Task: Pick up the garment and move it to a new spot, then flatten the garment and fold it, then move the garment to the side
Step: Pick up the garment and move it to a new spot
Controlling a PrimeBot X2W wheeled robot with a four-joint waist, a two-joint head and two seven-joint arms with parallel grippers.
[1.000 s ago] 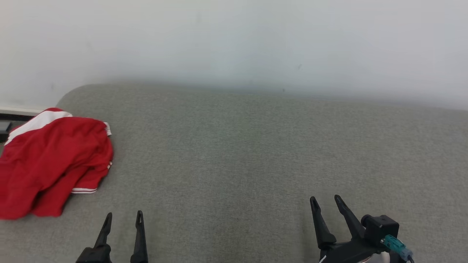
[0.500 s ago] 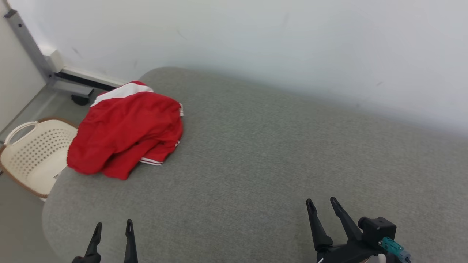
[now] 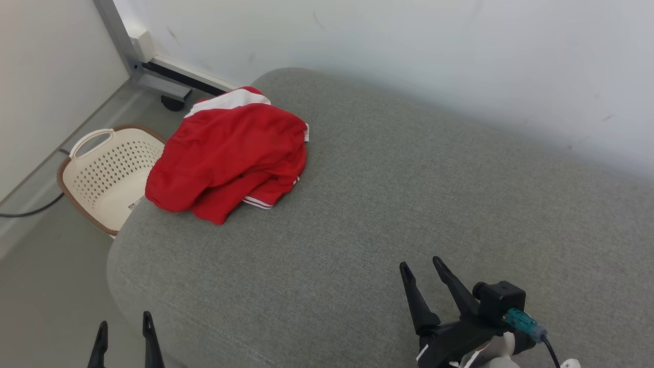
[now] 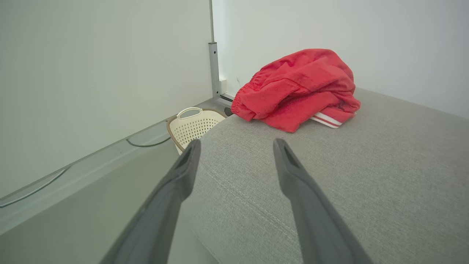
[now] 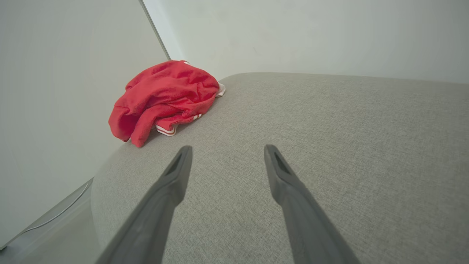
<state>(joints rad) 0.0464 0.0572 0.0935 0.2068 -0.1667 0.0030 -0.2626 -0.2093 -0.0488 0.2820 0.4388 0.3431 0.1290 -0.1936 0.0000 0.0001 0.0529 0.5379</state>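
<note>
At 7 o'clock in the head view, the left pincer [image 3: 125, 321] hangs with jaws wide and empty at the near-left edge of the grey cloth-covered table [image 3: 383, 204]. In its own wrist view, one finger lies against the floor [image 3: 51, 286] and the other against the table. At 5 o'clock the right pincer [image 3: 420, 262] is also wide and holding nothing, poised above the table's near side, fingers pointing toward 12 o'clock.

Well apart from both, at 11 o'clock, the red garment [image 3: 230, 148] lies crumpled in a heap on the table's far-left corner, with white trim showing at its near hem and a white band at its far edge. One fold droops over the table's left edge.

Just beside that corner, at 9 o'clock, a cream basket [image 3: 112, 171] with a brown rim stands on the floor, and a dark cable [image 3: 30, 210] runs off to its left. Beyond it, a grey metal post [image 3: 115, 30] on a black caster [image 3: 172, 104] stands against the pale wall [image 3: 409, 51].
</note>
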